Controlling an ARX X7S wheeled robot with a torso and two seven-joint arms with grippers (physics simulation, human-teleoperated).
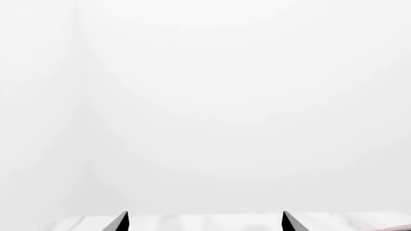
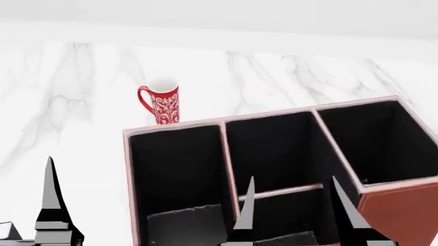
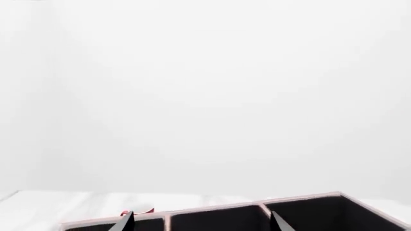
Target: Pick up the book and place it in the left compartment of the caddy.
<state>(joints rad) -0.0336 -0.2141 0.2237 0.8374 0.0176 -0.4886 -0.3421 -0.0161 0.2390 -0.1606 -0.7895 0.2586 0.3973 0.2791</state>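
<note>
- Book: not seen in any of the three views; its place cannot be told.
- Caddy: reddish-brown box with pale edging and black lining, filling the lower right of the head view, seen from above at an angle.
- Left compartment: the long slot at the caddy's 9 o'clock side; black walls, a patch of grey floor showing at its near end. Nothing visible inside it.
- Other slots: middle one split by a cross wall, another at the 3 o'clock side; both look dark and bare.
- Right gripper: two black pointed fingers standing wide apart over the caddy's near middle, holding nothing. The right wrist view shows both tips with the caddy rim between them.
- Left gripper: tips wide apart in the left wrist view, nothing between them, over the white marble table. In the head view one finger shows, at 9 o'clock of the caddy, apart from it.
- Red patterned mug: upright on the table, just beyond the caddy's far left corner, at 12 o'clock of the left compartment.
</note>
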